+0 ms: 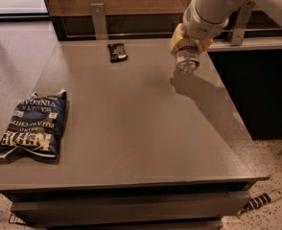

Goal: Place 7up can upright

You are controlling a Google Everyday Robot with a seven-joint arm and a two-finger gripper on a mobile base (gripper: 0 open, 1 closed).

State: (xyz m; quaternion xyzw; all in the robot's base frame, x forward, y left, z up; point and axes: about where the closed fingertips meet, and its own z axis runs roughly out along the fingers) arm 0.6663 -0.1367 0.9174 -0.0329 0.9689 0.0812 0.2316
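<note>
The 7up can [187, 61] is a small silvery can, held tilted with one shiny round end facing the camera, above the far right part of the grey table [131, 123]. My gripper [189, 47] has yellowish fingers shut on the can's sides. The white arm comes down from the upper right. The can's shadow falls on the tabletop just below it, so it hangs above the surface.
A blue chip bag [33, 123] lies flat at the table's left edge. A small black packet [117, 51] lies at the far middle. A metal bracket [99, 20] stands behind the table against the wood wall. A dark cabinet [256, 90] adjoins the table's right side.
</note>
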